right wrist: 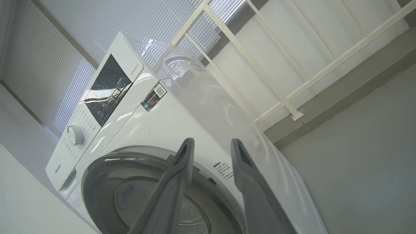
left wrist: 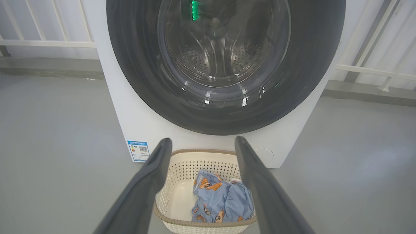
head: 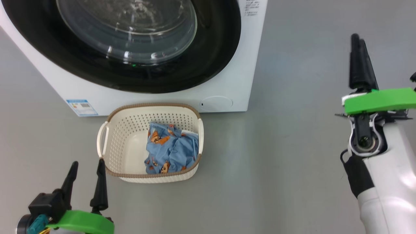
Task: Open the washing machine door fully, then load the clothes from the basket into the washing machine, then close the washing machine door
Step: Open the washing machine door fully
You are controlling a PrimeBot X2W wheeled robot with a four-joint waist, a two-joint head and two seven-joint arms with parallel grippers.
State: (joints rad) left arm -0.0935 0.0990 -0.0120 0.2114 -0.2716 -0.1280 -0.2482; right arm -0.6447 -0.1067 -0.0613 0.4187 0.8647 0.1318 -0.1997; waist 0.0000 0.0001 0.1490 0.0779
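The washing machine (head: 227, 87) fills the top of the head view, and its black washing machine door (head: 211, 48) lies against the front with the glass bowl at its centre. The cream basket (head: 123, 136) stands on the floor just before it, with the blue bear-print clothes (head: 172, 148) bunched in its right half. My left gripper (head: 87, 164) is open and empty, low and just left of the basket's near corner. In its wrist view the left gripper (left wrist: 203, 141) frames the basket (left wrist: 182, 169), the clothes (left wrist: 221, 201) and the door (left wrist: 308, 65). My right gripper (head: 358, 38) is raised far right, fingers apart and empty. From the right wrist the right gripper (right wrist: 213, 144) points at the machine (right wrist: 182, 123) by the door (right wrist: 97, 175).
A blue label sticker (head: 82, 107) sits on the machine's lower left. The control panel and round knob (right wrist: 75, 135) are along the machine's top front. A white railing (right wrist: 276, 97) and blinds stand behind the machine. Grey floor (head: 292, 146) spreads right of the basket.
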